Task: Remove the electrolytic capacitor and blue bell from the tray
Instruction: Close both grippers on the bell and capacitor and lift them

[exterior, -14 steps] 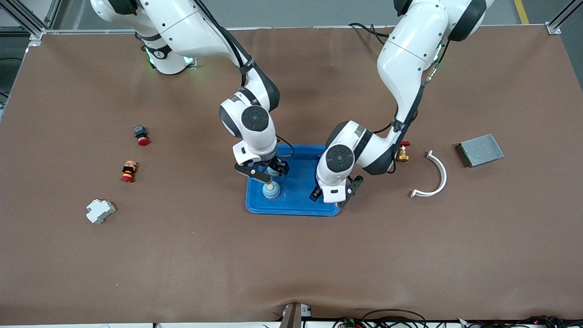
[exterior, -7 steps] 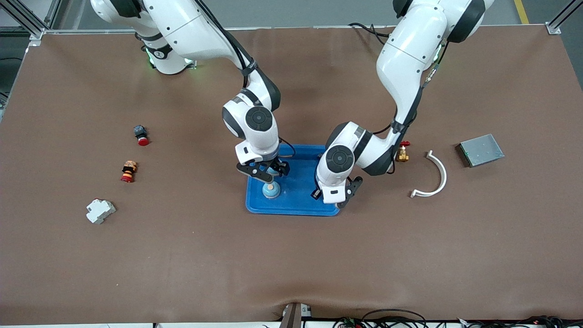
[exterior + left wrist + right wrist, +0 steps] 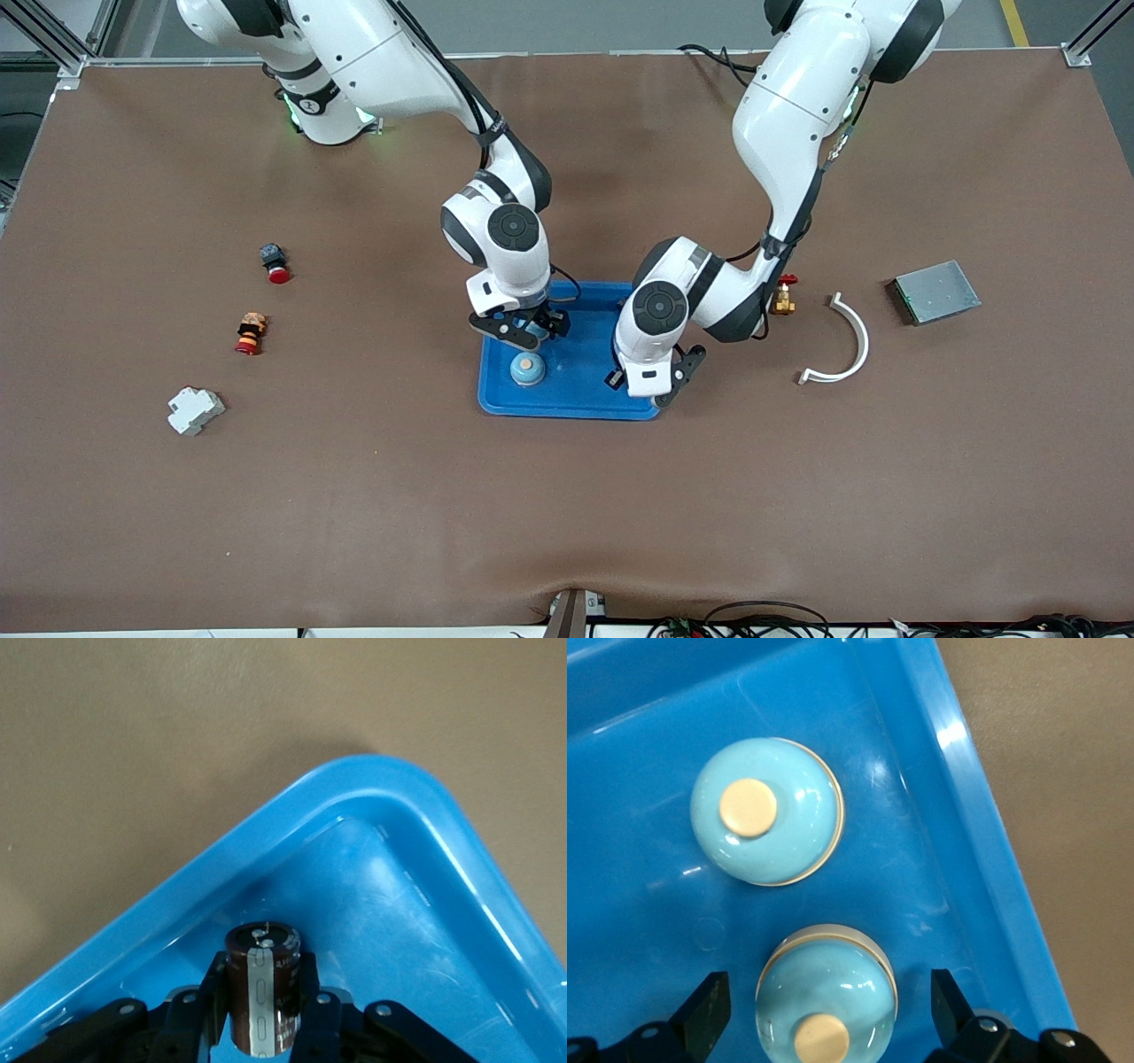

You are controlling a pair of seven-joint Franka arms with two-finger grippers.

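no brand or lettering could be read anywhere, only a pale stripe with dark dashes down the capacitor's sleeve. the brown table (image 3: 567,514) carried a blue tray (image 3: 580,403) at its middle, and both arms reached down to it. since a second ago the right gripper (image 3: 524,326) had come down over the light blue bell (image 3: 527,369); its fingers (image 3: 709,1010) stood spread, empty, over the tray's end toward the right arm. the right wrist view showed two such bells, each a glossy pale blue dome with a cream button on top: one (image 3: 767,822) standing free in the tray, another (image 3: 826,997) between the spread fingers without touching them. the left gripper (image 3: 651,379) had hardly shifted, low at the tray's corner nearer the front camera, toward the left arm's end, and it pinched the capacitor (image 3: 262,985), a dark brown cylinder with a metal top, upright just inside the tray's rounded rim (image 3: 390,780); whether it touched the floor could not be told. toward the left arm's end lay a grey metal box (image 3: 935,291), a white curved strip (image 3: 850,341) and a small brass valve with a red handle (image 3: 783,299). toward the right arm's end lay a white breaker-like block (image 3: 196,410), a red and orange stacked part (image 3: 250,333) and a dark push button with a red cap (image 3: 275,262).
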